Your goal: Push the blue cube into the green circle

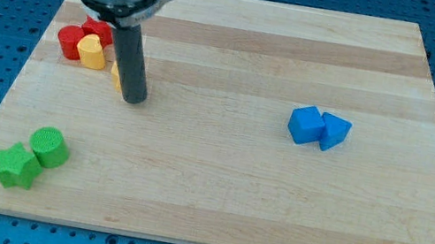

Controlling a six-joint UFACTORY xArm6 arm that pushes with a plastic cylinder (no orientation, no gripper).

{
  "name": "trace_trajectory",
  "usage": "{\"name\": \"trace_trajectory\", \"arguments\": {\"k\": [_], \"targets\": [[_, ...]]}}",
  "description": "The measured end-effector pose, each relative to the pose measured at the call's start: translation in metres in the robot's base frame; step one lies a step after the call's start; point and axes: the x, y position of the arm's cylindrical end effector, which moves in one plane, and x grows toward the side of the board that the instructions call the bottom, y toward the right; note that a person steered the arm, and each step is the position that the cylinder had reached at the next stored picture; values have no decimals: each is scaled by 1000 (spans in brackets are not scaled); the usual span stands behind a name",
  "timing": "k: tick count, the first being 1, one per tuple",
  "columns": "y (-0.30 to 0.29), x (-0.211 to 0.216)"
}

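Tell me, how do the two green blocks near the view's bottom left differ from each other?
The green cylinder is round with a flat circular top; the green star-shaped block has a jagged, pointed outline. The cylinder sits nearer the view's top and right; the star sits closer to the board's bottom-left corner. Both are the same green, stand touching, and lie far from my tip.

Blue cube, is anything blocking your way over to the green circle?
No. Bare board lies between the blue cube and the green circle. The blue triangle block touches the cube's far side, at the view's right. My tip is up left, beside the red and yellow blocks.
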Motion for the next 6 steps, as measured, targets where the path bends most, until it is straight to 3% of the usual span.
{"name": "trace_trajectory", "arguments": {"k": [2, 3, 4, 5, 6], "targets": [[-34, -32], [-32, -27], [31, 18], [111, 31], [169, 5]]}}
